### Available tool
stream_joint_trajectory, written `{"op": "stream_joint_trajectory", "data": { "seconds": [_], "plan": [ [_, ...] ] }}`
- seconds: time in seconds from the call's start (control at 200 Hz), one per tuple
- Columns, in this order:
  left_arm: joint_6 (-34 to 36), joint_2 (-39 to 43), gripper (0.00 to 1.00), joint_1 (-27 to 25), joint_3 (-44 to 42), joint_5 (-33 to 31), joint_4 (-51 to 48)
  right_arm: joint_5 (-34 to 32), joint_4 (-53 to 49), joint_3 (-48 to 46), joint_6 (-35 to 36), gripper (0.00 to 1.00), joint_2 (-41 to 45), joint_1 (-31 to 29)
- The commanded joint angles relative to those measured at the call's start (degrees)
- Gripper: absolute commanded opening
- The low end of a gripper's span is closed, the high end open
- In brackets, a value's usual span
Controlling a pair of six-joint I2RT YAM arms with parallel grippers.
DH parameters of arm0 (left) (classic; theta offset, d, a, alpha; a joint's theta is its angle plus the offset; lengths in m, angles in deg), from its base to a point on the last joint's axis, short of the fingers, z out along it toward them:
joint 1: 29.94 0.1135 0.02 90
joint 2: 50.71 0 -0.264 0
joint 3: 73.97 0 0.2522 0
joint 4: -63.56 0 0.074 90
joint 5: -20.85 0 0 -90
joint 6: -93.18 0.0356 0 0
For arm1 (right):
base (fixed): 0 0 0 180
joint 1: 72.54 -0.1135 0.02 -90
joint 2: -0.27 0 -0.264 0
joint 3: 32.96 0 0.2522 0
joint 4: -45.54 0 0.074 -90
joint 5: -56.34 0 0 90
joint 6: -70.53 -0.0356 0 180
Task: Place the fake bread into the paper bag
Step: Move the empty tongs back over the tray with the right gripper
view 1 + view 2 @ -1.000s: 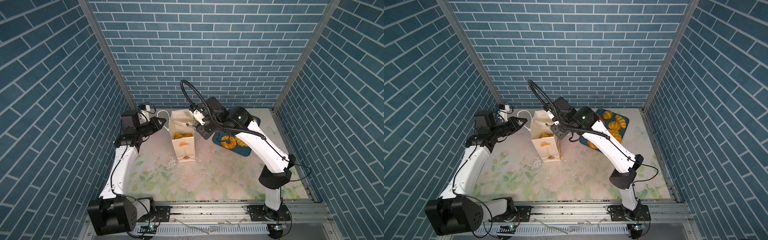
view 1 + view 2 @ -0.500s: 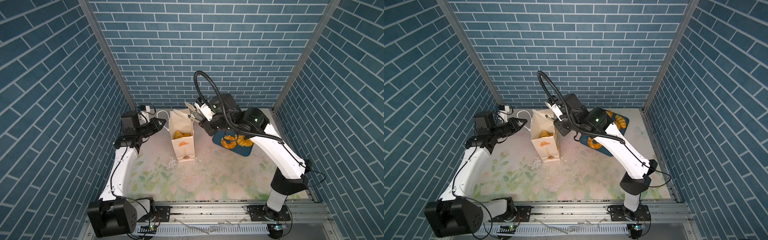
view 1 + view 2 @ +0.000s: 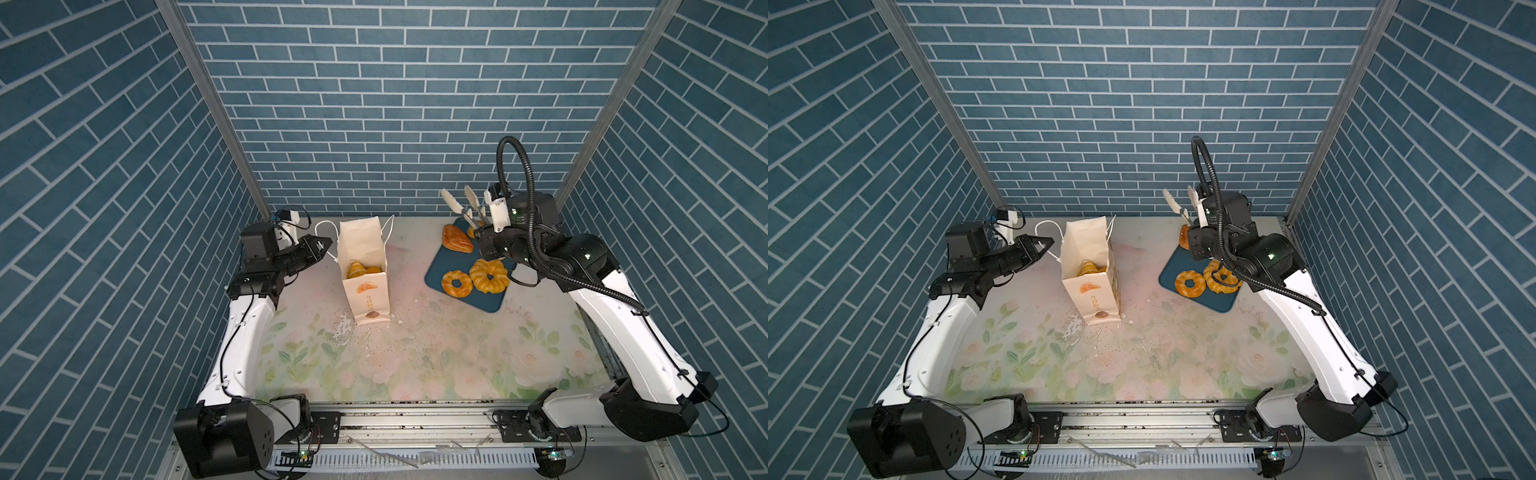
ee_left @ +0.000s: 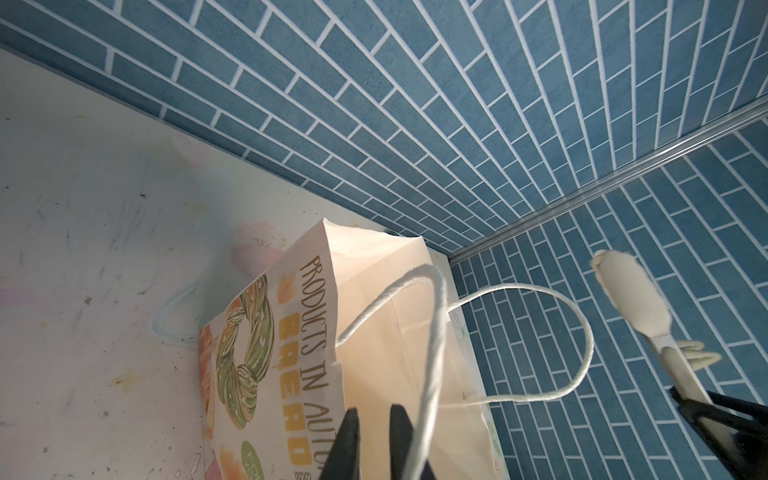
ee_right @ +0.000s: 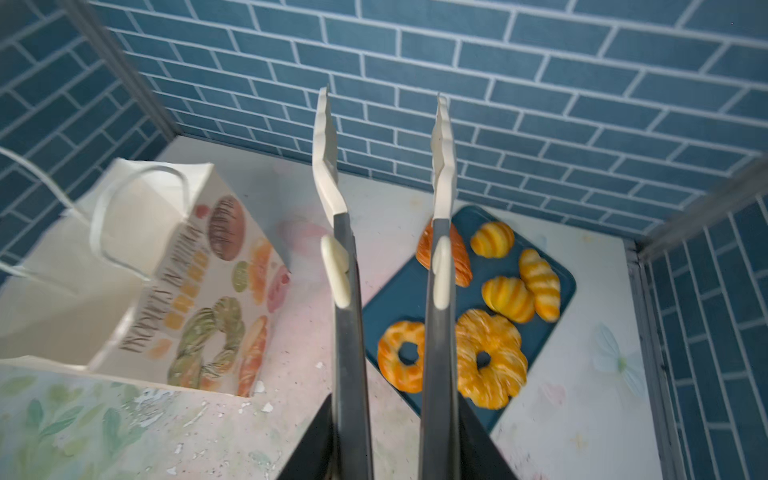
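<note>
Upright on the table point(image 3: 415, 365), left of centre in both top views: paper bag point(image 3: 368, 291), mouth open. Low inside it, two golden pieces of fake bread point(image 3: 357, 270), the nearer one croissant-shaped.

Level with the bag's rim, just beside a printed wide face: left tool point(image 4: 372, 409). Fingers point(image 4: 351, 436) nearly together, only a narrow slit between, plain cream paper showing through. One white cord handle point(image 4: 432, 332) looped past the outer side of a finger. Pinching anything or not — cannot tell.

High over the rear right of the table: right tool point(image 5: 395, 415), clamped on the two metal arms of the tongs point(image 5: 438, 353). Cream tong tips spread apart, empty, angled up toward the back wall point(image 3: 374, 124).

Under the tongs, flat on the table and well apart from the bag: dark blue tray point(image 5: 395, 286). On it — two ring doughnuts point(image 5: 390, 374) side by side at the near end, apparently touching in a top view; brown flat pastry point(image 3: 457, 243) at the far corner nearest the bag; three small croissants point(image 5: 508, 299) bunched along the far side, mostly hidden behind the right arm in both top views.
</note>
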Motion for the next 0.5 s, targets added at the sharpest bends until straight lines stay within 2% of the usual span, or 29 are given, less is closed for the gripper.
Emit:
{"op": "stream_joint_trajectory", "data": {
  "seconds": [0.0, 0.115, 0.25, 0.495],
  "plan": [
    [-0.2, 0.4, 0.17, 0.2, -0.6, 0.8, 0.9, 1.2, -1.3, -4.6, -6.3, 0.40, 0.2, 3.3],
    [-0.2, 0.4, 0.17, 0.2, -0.2, 0.9, 0.6, 4.1, -5.2, -8.5, -7.3, 0.40, -2.7, 5.6],
    [0.1, 0.6, 0.17, 0.2, 0.1, 0.6, -0.1, 5.5, -12.3, -8.7, -8.9, 0.40, -7.9, 6.3],
    [0.1, 0.5, 0.17, 0.2, 0.2, 0.3, -0.3, 8.3, -16.1, -11.0, -12.7, 0.37, -10.7, 6.7]
  ]
}}
